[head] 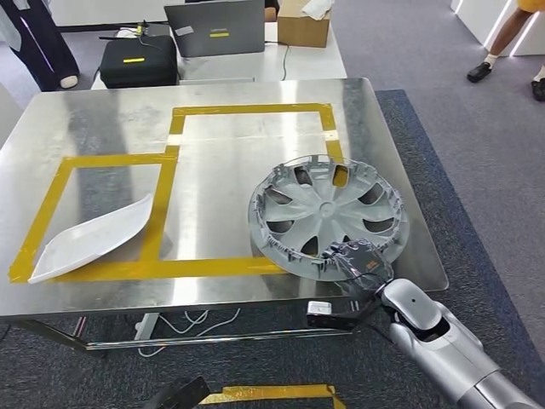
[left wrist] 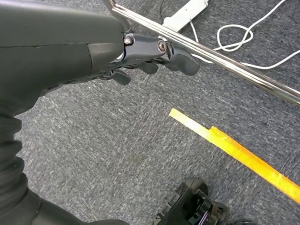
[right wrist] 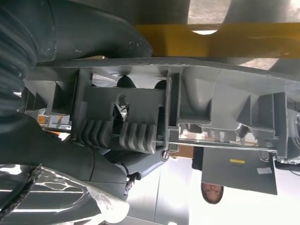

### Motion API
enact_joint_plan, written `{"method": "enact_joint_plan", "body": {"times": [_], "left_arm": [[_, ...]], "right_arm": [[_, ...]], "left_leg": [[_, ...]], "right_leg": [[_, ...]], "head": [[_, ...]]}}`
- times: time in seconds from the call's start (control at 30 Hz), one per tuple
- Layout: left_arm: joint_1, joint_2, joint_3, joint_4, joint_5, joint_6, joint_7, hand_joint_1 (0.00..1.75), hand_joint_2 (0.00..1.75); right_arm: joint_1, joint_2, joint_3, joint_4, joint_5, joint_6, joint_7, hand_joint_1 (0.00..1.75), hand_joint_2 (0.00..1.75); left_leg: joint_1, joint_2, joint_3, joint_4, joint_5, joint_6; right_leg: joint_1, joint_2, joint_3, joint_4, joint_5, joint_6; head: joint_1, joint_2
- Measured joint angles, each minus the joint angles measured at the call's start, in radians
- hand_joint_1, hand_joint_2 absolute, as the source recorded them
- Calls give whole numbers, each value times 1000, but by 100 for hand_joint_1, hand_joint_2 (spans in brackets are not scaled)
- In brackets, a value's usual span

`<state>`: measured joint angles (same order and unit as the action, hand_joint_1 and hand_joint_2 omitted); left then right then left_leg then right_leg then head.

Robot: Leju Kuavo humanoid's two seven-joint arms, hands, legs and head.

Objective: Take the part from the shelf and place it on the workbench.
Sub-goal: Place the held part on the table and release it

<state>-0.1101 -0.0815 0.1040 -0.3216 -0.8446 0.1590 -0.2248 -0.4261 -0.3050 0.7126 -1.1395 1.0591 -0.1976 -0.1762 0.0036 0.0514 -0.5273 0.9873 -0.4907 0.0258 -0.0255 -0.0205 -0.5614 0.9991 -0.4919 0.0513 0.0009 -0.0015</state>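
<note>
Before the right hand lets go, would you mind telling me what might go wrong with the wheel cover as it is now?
1. The silver plastic wheel cover is held up near the steel workbench's front edge, partly over the yellow tape outline; a careless release might nudge it off.
2. The right hand grips its ribbed rim; the fingers could snag there when withdrawing and drag the cover.

Head view looks down on the workbench (head: 192,183); wrist views sit close behind each hand

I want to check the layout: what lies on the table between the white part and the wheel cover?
In the head view, a strip of yellow tape and bare metal table lie between the white part and the wheel cover.
</note>
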Motion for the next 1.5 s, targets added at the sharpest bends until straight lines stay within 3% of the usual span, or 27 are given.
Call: {"method": "enact_joint_plan", "body": {"times": [0.07,0.13,0.17,0.2,0.23,0.3,0.33,0.4,0.47,0.53,0.63,0.7,0.73,0.77,0.83,0.9,0.93,1.0,1.07,1.1,1.17,1.2,1.23,1.3,1.37,1.43,1.5], "left_arm": [[-1,-1,-3,0,1,1,0,0,175],[-1,-1,-5,0,4,1,0,0,175],[0,-1,-5,0,5,1,0,0,175],[1,-2,-6,0,6,1,0,0,175],[2,-2,-6,0,6,1,0,0,175],[2,-2,-6,1,7,2,0,0,175],[1,-2,-6,1,8,2,0,0,175],[-1,-1,-7,1,8,2,0,0,175],[0,-1,-7,1,8,3,0,0,175],[1,0,-7,1,8,3,0,0,175],[0,0,-8,1,10,3,0,0,175],[3,-1,-10,1,11,3,0,0,175],[4,-1,-12,2,12,3,0,0,175],[5,0,-13,2,13,3,0,0,175],[3,2,-15,2,15,3,0,0,175],[-2,3,-16,2,17,4,0,0,175],[-3,3,-17,2,17,4,0,0,175],[-1,3,-19,2,17,4,0,0,175],[0,2,-20,2,17,5,0,0,175],[-1,2,-20,2,17,6,0,0,175],[-2,-1,-21,2,17,6,0,0,175],[0,-2,-21,2,17,5,0,0,175],[1,-2,-22,3,17,5,0,0,175],[2,-1,-22,4,18,6,0,0,175],[1,-1,-22,4,19,6,0,0,175],[2,0,-23,4,21,8,1,0,175],[4,1,-23,4,24,9,1,0,175]], "right_arm": [[-5,0,2,1,-1,3,2,175,175],[-6,0,5,4,-1,6,4,175,175],[-4,0,7,5,-1,7,4,175,175],[-2,0,9,6,-1,8,4,175,175],[-1,0,10,8,-1,8,5,175,175],[-2,0,11,9,0,7,6,175,175],[-3,0,12,10,0,6,7,175,175],[-4,0,14,12,1,5,8,175,175],[-5,0,16,13,2,3,8,175,175],[-8,0,17,13,2,1,7,175,175],[-10,0,19,13,2,1,8,175,175],[-9,0,22,13,2,1,10,175,175],[-9,0,23,13,2,1,11,175,175],[-10,0,23,13,2,1,12,175,175],[-11,0,24,13,2,1,13,175,175],[-12,0,23,14,2,2,15,175,175],[-12,0,23,14,2,2,16,175,175],[-13,0,21,14,2,2,16,175,175],[-16,0,19,14,1,2,16,175,175],[-17,0,18,15,1,2,17,175,175],[-14,-1,19,17,1,4,17,175,175],[-12,-1,19,17,1,4,17,175,175],[-10,-1,20,18,1,5,17,175,175],[-10,-1,19,18,2,5,17,175,175],[-14,-1,20,19,4,3,20,175,175],[-18,-1,21,19,10,-2,23,175,175],[-20,-1,22,19,18,-9,26,175,175]], "left_leg": [[8,-1,7,-19,13,7],[9,-5,4,-21,15,9],[9,-9,3,-20,15,9],[11,-15,3,-19,14,7],[14,-22,3,-16,12,3],[22,-36,3,-4,4,-13],[23,-43,-2,8,-2,-23],[22,-55,-16,23,-6,-39],[23,-63,-24,25,-3,-49],[26,-62,-35,49,-20,-54],[24,-57,-118,223,-99,-53],[20,-57,-167,314,-120,-45],[16,-56,-168,308,-103,-38],[11,-53,-150,265,-71,-28],[-7,-17,-91,137,-11,-1],[-22,18,-59,60,5,15],[-26,20,-58,51,2,17],[-22,-1,-56,37,11,16],[-14,-20,-50,22,23,19],[-11,-29,-50,19,26,20],[-10,-48,-54,19,28,22],[-10,-59,-55,20,28,21],[-9,-70,-55,22,28,20],[-6,-87,-54,28,25,15],[-6,-100,-59,38,20,4],[-8,-108,-66,44,18,-4],[-9,-110,-68,43,21,2]], "right_leg": [[1,10,-32,59,-37,4],[-2,16,-95,185,-91,10],[-4,17,-122,237,-104,14],[-7,17,-135,258,-99,18],[-9,17,-129,239,-74,22],[-16,26,-77,123,-7,32],[-20,37,-49,68,9,34],[-21,56,-27,28,3,23],[-18,52,-29,33,-1,1],[-16,42,-28,33,-2,-13],[-7,22,-26,32,-4,-30],[3,8,-25,32,-6,-37],[8,1,-24,32,-7,-39],[12,-6,-22,32,-7,-40],[20,-21,-18,32,-9,-41],[24,-38,-18,31,-9,-38],[25,-47,-18,30,-9,-36],[25,-54,-17,28,-12,-27],[22,-22,-34,65,-40,-18],[20,-1,-58,113,-68,-14],[17,16,-119,237,-121,-8],[15,18,-139,275,-127,-6],[14,18,-142,278,-114,-3],[9,22,-95,176,-46,0],[8,32,-41,65,-9,-2],[8,40,-22,31,-12,-11],[8,40,-20,27,-8,-17]], "head": [[3,0],[5,0],[5,0],[5,0],[5,0],[5,0],[8,0],[9,0],[7,0],[4,0],[0,0],[0,0],[0,0],[0,0],[1,0],[1,0],[1,0],[1,0],[4,0],[5,0],[6,0],[5,0],[5,0],[5,0],[6,0],[5,0],[4,0]]}}
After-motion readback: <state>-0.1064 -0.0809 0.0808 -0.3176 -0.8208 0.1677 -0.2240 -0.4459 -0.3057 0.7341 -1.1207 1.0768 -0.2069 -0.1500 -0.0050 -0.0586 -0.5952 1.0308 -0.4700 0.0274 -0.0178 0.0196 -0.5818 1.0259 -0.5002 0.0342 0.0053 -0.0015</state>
